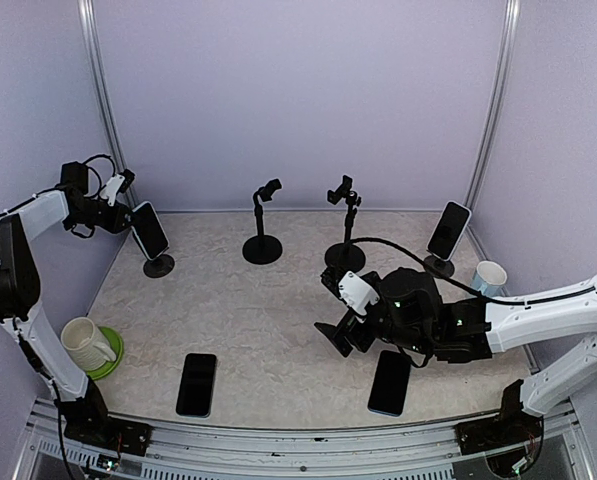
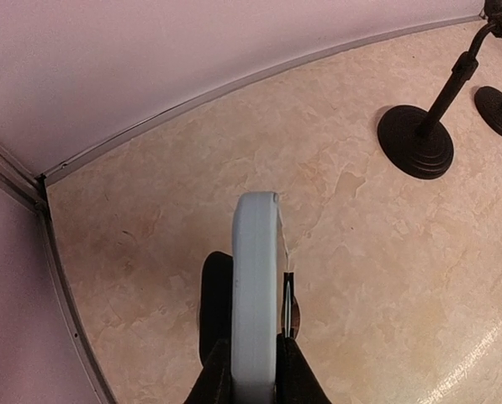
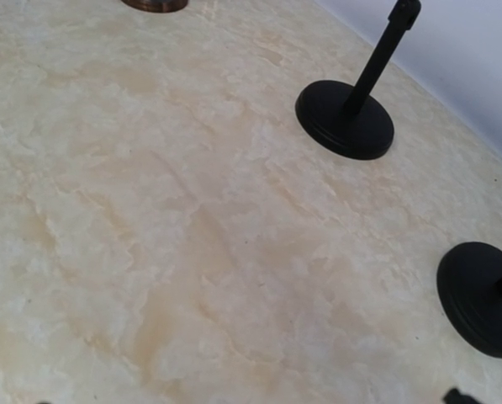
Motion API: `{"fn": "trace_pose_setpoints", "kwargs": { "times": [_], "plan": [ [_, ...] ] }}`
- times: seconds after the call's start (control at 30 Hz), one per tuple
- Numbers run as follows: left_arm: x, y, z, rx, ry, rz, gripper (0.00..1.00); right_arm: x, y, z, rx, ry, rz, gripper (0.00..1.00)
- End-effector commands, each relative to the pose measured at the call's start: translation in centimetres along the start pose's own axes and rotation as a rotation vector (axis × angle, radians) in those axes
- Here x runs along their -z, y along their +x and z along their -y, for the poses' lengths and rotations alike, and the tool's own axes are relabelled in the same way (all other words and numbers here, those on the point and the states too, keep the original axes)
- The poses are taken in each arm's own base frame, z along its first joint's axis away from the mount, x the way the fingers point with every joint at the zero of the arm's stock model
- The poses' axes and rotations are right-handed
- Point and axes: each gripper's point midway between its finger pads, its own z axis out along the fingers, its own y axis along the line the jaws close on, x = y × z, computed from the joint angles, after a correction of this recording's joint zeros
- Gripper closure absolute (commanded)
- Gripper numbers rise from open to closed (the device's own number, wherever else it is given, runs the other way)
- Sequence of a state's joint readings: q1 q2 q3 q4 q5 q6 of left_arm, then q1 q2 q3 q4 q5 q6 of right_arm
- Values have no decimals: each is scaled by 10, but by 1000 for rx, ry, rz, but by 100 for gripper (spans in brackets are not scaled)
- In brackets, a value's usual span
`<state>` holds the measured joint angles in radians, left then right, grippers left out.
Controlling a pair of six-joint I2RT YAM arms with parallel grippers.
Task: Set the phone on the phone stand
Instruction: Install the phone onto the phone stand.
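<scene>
My left gripper [image 1: 130, 214] is shut on a phone [image 1: 150, 230], held upright at the far left directly over a black phone stand [image 1: 159, 265]. In the left wrist view the phone [image 2: 255, 278] is edge-on, pale blue, with a black finger [image 2: 213, 374] pressed on each side and the stand's dark base [image 2: 214, 295] under it. Whether the phone rests on the stand I cannot tell. My right gripper [image 1: 340, 338] hovers open and holds nothing over the table's middle right, with only table and stand bases in its wrist view.
Two bare stands [image 1: 263, 245] [image 1: 346, 255] stand at the back centre. Another stand at the back right holds a phone [image 1: 448, 232]. Two dark phones [image 1: 197, 384] [image 1: 390, 382] lie flat near the front. A mug [image 1: 86, 343] sits on a green coaster at the left, and a cup [image 1: 490, 277] at the right.
</scene>
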<state>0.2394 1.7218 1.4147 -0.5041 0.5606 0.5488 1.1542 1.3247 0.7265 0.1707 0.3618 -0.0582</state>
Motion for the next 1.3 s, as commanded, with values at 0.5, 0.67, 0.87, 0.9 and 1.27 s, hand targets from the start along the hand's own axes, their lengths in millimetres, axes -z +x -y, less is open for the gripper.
{"fn": "trace_pose_setpoints", "kwargs": {
  "times": [0.5,0.67,0.87,0.9,1.27],
  "plan": [
    [1,-7,-10,-5,-45,4,86,-3,0,3,-18,5,7,0],
    [0,-6,-10,-3,-45,1,84,-3,0,3,-17,5,6,0],
    [-1,-8,-14,-1,-52,-2,82,-3,1,2,-16,3,4,0],
    [-2,-7,-15,0,-54,-4,81,-3,1,2,-16,3,4,0],
    [-12,-2,-19,8,-49,-25,79,-5,3,2,-12,4,-3,0]
  ]
}}
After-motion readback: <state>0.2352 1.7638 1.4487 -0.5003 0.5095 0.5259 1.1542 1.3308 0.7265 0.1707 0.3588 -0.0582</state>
